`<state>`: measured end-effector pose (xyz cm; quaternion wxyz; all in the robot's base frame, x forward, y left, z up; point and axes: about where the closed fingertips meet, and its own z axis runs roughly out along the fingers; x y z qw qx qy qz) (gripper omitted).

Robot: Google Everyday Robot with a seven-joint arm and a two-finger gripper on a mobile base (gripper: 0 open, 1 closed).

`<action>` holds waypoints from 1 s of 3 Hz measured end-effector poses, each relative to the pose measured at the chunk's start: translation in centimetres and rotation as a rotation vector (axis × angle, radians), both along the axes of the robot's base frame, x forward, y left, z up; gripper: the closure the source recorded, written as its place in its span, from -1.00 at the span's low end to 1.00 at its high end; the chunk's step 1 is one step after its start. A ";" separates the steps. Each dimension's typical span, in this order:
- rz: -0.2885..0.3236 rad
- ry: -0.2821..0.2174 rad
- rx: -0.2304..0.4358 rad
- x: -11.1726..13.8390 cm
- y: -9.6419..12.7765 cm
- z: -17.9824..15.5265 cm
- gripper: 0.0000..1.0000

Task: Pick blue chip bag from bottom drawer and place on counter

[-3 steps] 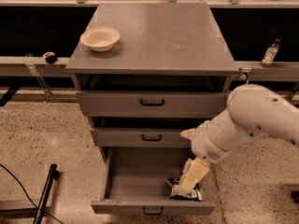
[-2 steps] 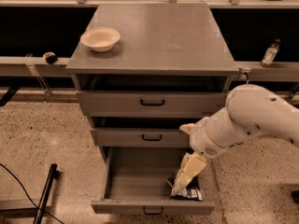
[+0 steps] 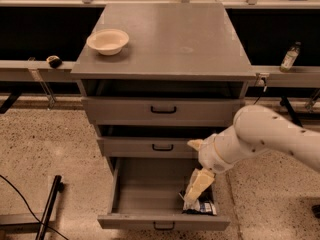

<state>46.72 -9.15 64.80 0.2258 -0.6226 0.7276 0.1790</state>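
The bottom drawer (image 3: 150,189) stands pulled open, with its small black handle at the front. The blue chip bag (image 3: 204,207) lies in the drawer's front right corner, dark blue with white patches, partly hidden by the gripper. My gripper (image 3: 194,193) hangs from the white arm (image 3: 270,139) coming in from the right and reaches down into the drawer, right over the bag and touching or nearly touching it. The counter (image 3: 170,34) is the grey top of the cabinet.
A cream bowl (image 3: 107,40) sits on the counter's left side. The two upper drawers (image 3: 162,109) are closed. A small bottle (image 3: 289,57) stands on the ledge at right. A black pole (image 3: 47,209) lies on the speckled floor at left.
The arm and gripper have shifted slightly left and lower into the drawer, closer onto the chip bag. The bag has not moved.
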 end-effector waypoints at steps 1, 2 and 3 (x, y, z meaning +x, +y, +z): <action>0.083 -0.030 0.075 0.7 1.2 -7.7 -1.00; 0.183 -0.034 0.148 -0.1 1.9 -14.6 -1.00; 0.206 -0.003 0.179 -1.3 2.7 -17.2 -1.00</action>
